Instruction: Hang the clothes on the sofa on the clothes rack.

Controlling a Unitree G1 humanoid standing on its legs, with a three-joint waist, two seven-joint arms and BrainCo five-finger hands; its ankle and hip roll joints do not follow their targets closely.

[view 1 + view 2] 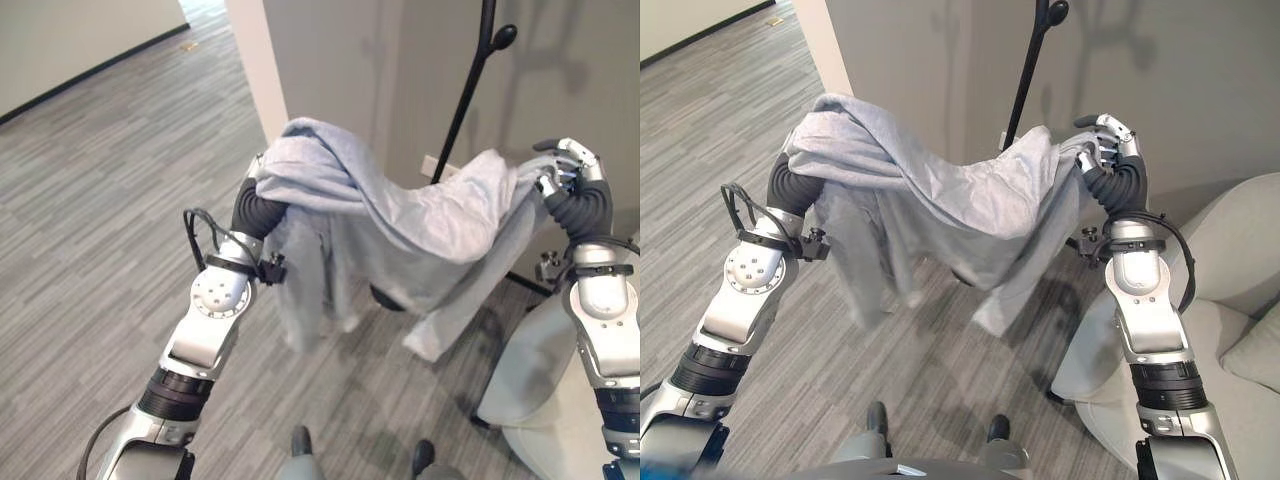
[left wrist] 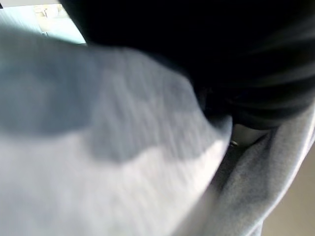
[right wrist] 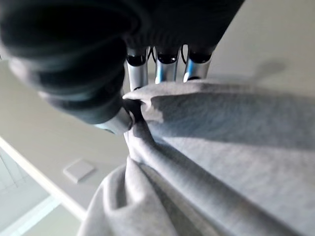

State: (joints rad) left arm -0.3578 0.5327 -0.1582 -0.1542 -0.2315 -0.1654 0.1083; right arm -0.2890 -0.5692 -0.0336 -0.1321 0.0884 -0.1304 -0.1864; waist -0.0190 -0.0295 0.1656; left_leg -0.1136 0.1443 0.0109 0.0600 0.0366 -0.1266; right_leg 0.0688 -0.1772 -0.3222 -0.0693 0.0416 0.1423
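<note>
A light grey garment (image 1: 400, 215) hangs stretched in the air between my two raised hands, its sleeves and hem dangling toward the floor. My right hand (image 1: 1108, 140) holds its right end up high; in the right wrist view the thumb (image 3: 115, 123) pinches a fold of the cloth (image 3: 211, 157) against the curled fingers (image 3: 158, 73). My left hand is buried under the bunched left end, and just its dark wrist cover (image 1: 257, 212) sticks out. The black clothes rack pole (image 1: 468, 92) stands right behind the garment, a knobbed hook (image 1: 503, 37) near its top.
A pale grey sofa (image 1: 1240, 265) fills the lower right, close to my right arm. A grey wall (image 1: 330, 60) and a white pillar (image 1: 255, 60) rise behind the rack. Grey striped carpet (image 1: 100, 200) stretches to the left. The rack's black foot (image 1: 530, 285) lies on the floor.
</note>
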